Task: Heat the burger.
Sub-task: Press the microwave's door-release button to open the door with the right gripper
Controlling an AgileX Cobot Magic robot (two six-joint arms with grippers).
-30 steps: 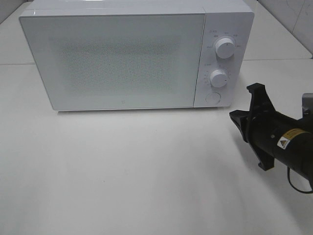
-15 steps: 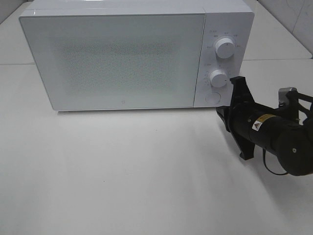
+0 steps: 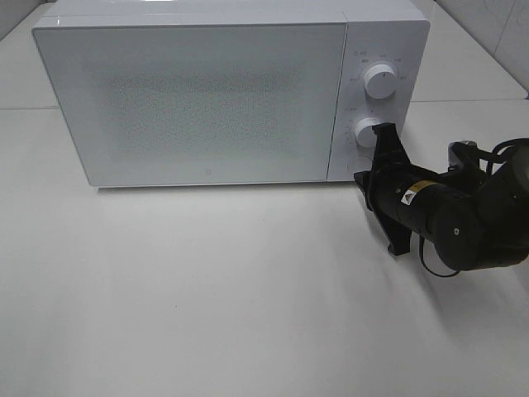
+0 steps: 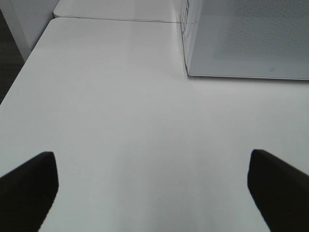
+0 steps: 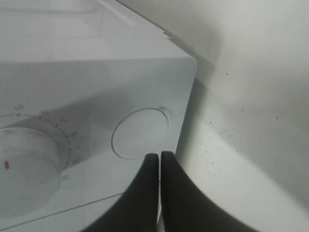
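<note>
Burger is nowhere in view; the microwave [image 3: 198,91] door is shut. Your right gripper [image 5: 159,155], jaws pressed together, points at the round button [image 5: 140,133] at the control panel's [image 3: 409,124] 6 o'clock; left gripper [image 4: 150,157] jaws spread, idle. Heating looks unstarted.

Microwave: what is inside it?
The microwave door is shut, and its speckled white panel hides whatever is inside. Only the outside shows: two knobs, a round button, and the shut right hand close by that button.
</note>
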